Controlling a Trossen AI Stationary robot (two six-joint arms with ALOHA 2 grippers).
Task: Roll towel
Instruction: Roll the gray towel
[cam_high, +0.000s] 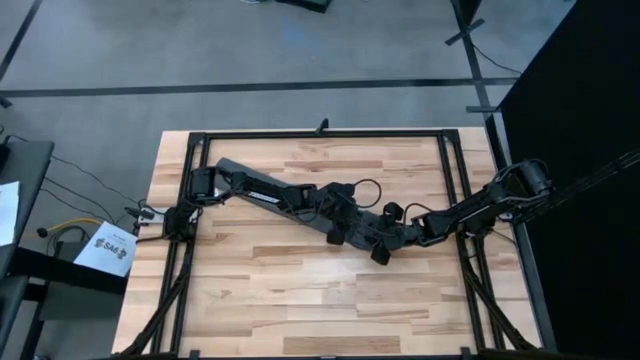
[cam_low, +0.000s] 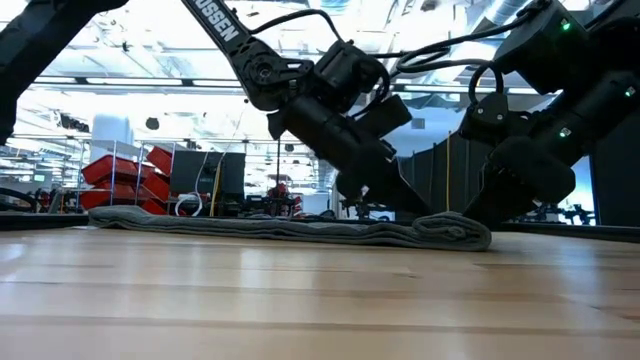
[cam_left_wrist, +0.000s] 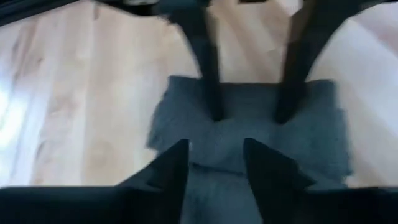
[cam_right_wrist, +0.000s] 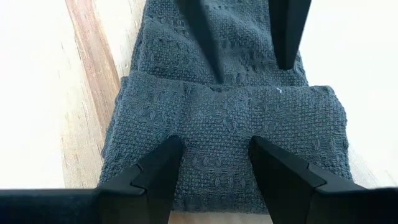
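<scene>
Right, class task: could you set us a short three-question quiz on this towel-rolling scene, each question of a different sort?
1. True or false: the towel hangs in the air, clear of the table.
2. Where are the left end effector and the right end effector? A) facing each other over the towel, near the table's middle; B) at the table's left edge; C) off the table.
3. Fill in: the fingers of both end effectors stand ___.
Key: 1 false; 2 A; 3 open.
</scene>
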